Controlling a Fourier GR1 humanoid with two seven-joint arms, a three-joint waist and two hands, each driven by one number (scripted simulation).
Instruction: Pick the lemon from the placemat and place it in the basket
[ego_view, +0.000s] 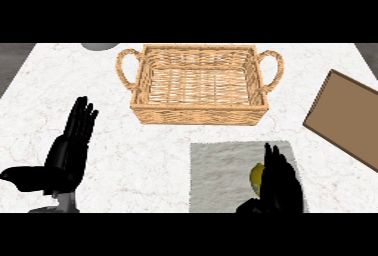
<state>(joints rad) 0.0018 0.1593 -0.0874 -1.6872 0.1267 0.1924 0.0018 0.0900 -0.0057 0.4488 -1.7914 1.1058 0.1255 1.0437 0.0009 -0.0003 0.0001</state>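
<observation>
A yellow lemon (256, 178) lies on the grey placemat (221, 170) at the lower right, mostly hidden by my right hand (280, 182). That hand stands right against the lemon's right side with its fingers fairly straight, pointing away from me; I cannot see any finger curled round the fruit. The wicker basket (199, 112), with two handles, stands beyond the placemat at the centre and holds nothing. My left hand (70, 145) rests open at the left, fingers up, well away from both.
A brown board (347, 117) lies tilted at the right edge of the white marble counter. A grey round object (100, 45) peeks in at the top left, beside the basket's left handle (125, 70).
</observation>
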